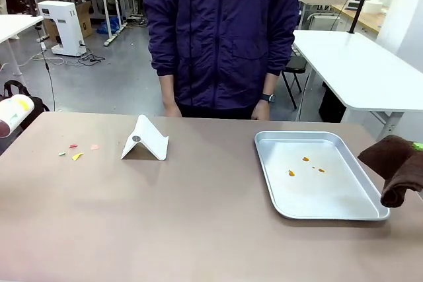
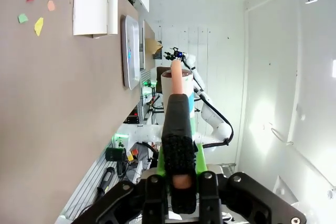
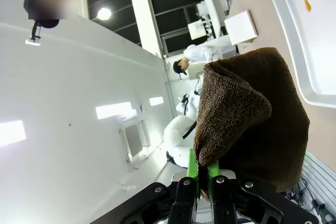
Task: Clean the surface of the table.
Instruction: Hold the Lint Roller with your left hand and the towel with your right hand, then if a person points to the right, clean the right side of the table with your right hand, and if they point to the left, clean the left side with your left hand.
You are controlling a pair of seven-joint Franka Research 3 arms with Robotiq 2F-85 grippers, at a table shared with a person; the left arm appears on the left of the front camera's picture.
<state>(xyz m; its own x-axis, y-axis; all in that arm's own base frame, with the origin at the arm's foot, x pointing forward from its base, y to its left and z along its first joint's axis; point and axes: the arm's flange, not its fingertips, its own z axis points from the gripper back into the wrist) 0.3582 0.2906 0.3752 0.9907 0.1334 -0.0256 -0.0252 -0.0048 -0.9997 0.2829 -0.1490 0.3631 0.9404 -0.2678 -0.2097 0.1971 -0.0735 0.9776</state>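
We see the table [image 1: 198,222] spread wide under both arms, its tan top running from the near edge to the person [image 1: 221,37] standing at the far side.

Our right gripper [image 3: 202,174] has its green pads pinched tight on a fold of the brown cloth [image 1: 400,170]. The cloth hangs in a bunch at the table's right edge, just beside the right rim of the metal tray [image 1: 344,212] and overlapping its near right corner in the front view. We cannot tell whether it touches the surface.

Our left gripper [image 2: 181,156] is clamped on a black bristly tool [image 2: 177,124] with a pinkish tip. In its wrist view the tabletop fills the left side of the picture, well apart from the fingers.

Toward the table's left side lie a few coloured scraps [image 1: 77,156], and near them to the right stands a white folded stand [image 1: 145,140]. The tray sits on the table's right half with some orange bits [image 1: 291,172] inside it.
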